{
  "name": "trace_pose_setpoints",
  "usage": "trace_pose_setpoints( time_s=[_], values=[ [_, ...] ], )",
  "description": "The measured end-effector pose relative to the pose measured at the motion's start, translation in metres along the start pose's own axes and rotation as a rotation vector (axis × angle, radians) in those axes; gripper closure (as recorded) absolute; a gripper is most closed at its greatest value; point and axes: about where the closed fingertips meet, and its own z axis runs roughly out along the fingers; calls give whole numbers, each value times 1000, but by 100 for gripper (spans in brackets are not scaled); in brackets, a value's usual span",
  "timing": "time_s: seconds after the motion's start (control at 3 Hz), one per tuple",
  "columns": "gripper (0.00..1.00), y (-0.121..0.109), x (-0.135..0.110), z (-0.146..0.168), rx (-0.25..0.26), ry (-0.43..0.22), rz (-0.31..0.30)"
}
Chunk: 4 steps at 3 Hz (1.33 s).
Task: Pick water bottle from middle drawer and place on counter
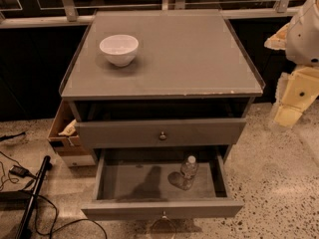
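Note:
The water bottle [188, 169], clear with a white cap, stands upright in the middle drawer [129, 184], right of centre and toward the back. The drawer is pulled out wide, with its knob on the front panel facing me. Above it is a closed drawer front with a knob [162, 136], and above that the grey counter [184, 54] with its clear raised rim. My gripper [286, 114] hangs at the right edge of the view, beside the cabinet's right side above the height of the closed drawer front. It is well apart from the bottle and holds nothing that I can see.
A white bowl [118, 49] sits on the counter's left rear part. A brown cardboard box [65, 133] stands on the floor against the cabinet's left side. Black cables and a black pole [32, 193] lie on the floor at left. Dark glass panels run behind the cabinet.

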Motion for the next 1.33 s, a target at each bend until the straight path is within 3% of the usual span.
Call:
trace_pose_setpoints(
  time_s=[0.33,0.67,1.0,1.33],
  values=[
    [0,0,0,0,0,0,0],
    [19,1,0,9,6,-8,9],
    [42,5,3,46,3,-33,44],
    [66,16,4,114,-33,-94,115]
  ],
)
